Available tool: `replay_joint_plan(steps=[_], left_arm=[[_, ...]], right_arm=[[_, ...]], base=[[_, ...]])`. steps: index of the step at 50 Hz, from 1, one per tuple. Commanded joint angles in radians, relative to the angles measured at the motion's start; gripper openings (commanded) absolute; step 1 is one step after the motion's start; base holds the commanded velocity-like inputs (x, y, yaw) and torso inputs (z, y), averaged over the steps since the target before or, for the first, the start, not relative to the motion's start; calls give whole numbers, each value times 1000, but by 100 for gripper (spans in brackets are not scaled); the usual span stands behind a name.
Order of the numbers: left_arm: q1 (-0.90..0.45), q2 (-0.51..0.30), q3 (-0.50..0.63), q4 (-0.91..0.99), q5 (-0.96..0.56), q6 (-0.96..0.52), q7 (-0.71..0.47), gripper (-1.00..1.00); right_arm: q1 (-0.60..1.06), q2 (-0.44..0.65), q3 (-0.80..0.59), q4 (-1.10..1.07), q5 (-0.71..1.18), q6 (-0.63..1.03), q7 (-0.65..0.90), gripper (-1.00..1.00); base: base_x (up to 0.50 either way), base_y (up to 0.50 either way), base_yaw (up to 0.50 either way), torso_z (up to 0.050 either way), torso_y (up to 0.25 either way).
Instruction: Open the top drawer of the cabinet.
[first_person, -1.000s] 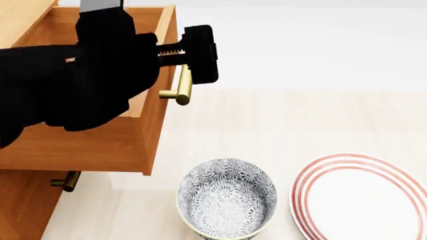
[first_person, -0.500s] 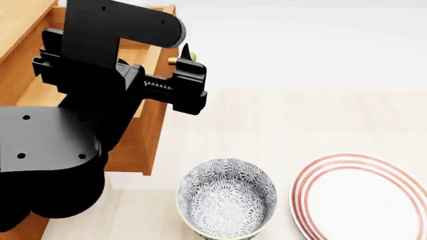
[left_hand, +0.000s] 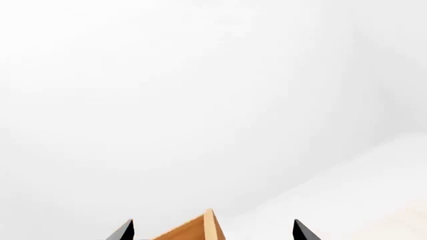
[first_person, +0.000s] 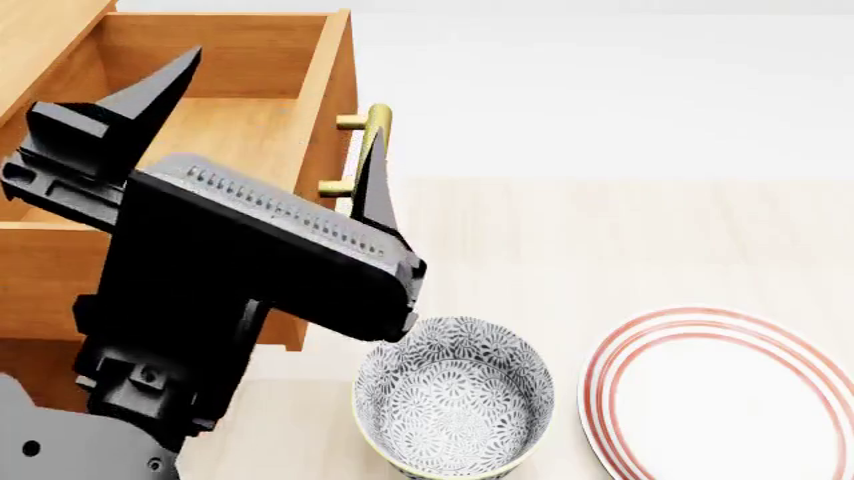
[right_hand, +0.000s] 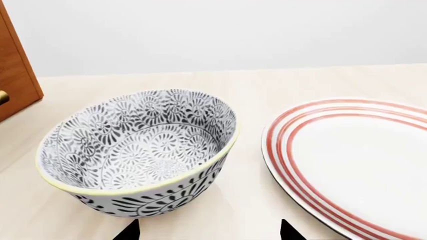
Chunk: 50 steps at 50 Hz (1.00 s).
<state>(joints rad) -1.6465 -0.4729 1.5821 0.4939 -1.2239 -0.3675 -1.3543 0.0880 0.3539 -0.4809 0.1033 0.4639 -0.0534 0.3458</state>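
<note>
Two black fingertips of the left gripper (first_person: 274, 125) point up and away over the top drawer (first_person: 200, 120), which stands pulled well out of the cabinet (first_person: 40, 400) at the far left of the head view. The fingers are spread wide and grasp nothing; one tip rises over the drawer's bare wooden floor, the other just in front of the brass bar handle (first_person: 378, 135) on the drawer front, without touching it as far as the view shows. The dark body of the left arm covers the near part of the drawer and the cabinet below it.

In the left wrist view, only the two tips and a corner of orange-brown wood show against a white background.

On the pale table (first_person: 641, 240), a patterned bowl (first_person: 454, 395) sits near the robot, right of the cabinet, with a red-rimmed plate (first_person: 727, 395) just beside it on the right, apart from it. The right gripper (right_hand: 208, 231) shows only in its wrist view, its tips parted and empty, close to the bowl and plate.
</note>
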Motion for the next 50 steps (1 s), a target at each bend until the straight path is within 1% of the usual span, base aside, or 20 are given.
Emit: replay_joint_plan(steps=[1, 4, 10, 14, 15, 17, 18, 21, 25, 27, 28, 29, 33, 34, 39, 42, 43, 45, 49, 50], left_arm=[[22, 32, 84, 150, 219, -74, -109, 100], [34, 46, 133, 179, 299, -123, -156, 100], [67, 42, 155, 193, 359, -158, -190, 100], [126, 23, 165, 206, 471, -225, -210, 100], [134, 22, 156, 208, 476, -232, -205, 100], [171, 2, 166, 217, 557, -261, -205, 100], [196, -17, 180, 214, 592, -235, -198, 100], [232, -46, 200, 217, 670, -222, -199, 100], [319, -92, 234, 239, 860, -232, -210, 100], [355, -109, 242, 238, 914, -226, -204, 100], [378, -119, 258, 234, 972, -229, -208, 100], [391, -123, 257, 234, 993, -241, -205, 100], [427, -165, 261, 231, 1064, -210, -197, 100], [442, -184, 269, 228, 1102, -200, -203, 100], [506, -229, 300, 206, 1215, -183, -201, 100], [559, -271, 286, 179, 1266, -162, -207, 100], [596, -297, 266, 157, 1288, -134, -211, 100], [642, -317, 230, 129, 1306, -116, -209, 100], [726, -361, 143, 86, 1343, -80, -209, 100], [763, -376, 91, 63, 1351, -53, -213, 100]], right_arm=[[2, -20, 21, 6, -22, -7, -23, 100], [1, -19, 20, 4, -21, -5, -22, 100], [0, -19, 18, 4, -22, -6, -21, 100], [1, -20, 17, 8, -23, -10, -21, 100], [1, -20, 17, 7, -23, -10, -21, 100], [-1, -19, 18, 3, -24, -15, -19, 100], [-2, -18, 19, 0, -23, -14, -18, 100], [-2, -18, 20, 1, -21, -16, -17, 100], [-5, -16, 22, -9, -19, -14, -12, 100], [-4, -19, 23, -1, -20, -24, -14, 100], [-5, -19, 25, -3, -21, -29, -13, 100], [-8, -18, 27, -7, -20, -38, -14, 100], [-18, -19, 37, -17, -36, -97, -16, 100], [-21, -21, 41, -16, -39, -116, -16, 100], [-31, -26, 61, -18, -30, -167, -18, 100], [-45, -24, 78, -33, -26, -200, -13, 100], [-54, -20, 86, -44, -23, -216, -11, 100], [-59, -20, 94, -42, -22, -232, -9, 100], [-72, -17, 110, -43, -33, -264, 4, 100], [-79, -16, 118, -48, -36, -281, 7, 100]], base=[[0, 0, 0, 0, 0], [0, 0, 0, 0, 0], [0, 0, 0, 0, 0], [0, 0, 0, 0, 0], [0, 0, 0, 0, 0], [0, 0, 0, 0, 0], [0, 0, 0, 0, 0], [0, 0, 0, 0, 0], [0, 0, 0, 0, 0], [0, 0, 0, 0, 0], [0, 0, 0, 0, 0], [0, 0, 0, 0, 0], [0, 0, 0, 0, 0], [0, 0, 0, 0, 0], [0, 0, 0, 0, 0], [0, 0, 0, 0, 0], [0, 0, 0, 0, 0], [0, 0, 0, 0, 0], [0, 0, 0, 0, 0], [0, 0, 0, 0, 0]])
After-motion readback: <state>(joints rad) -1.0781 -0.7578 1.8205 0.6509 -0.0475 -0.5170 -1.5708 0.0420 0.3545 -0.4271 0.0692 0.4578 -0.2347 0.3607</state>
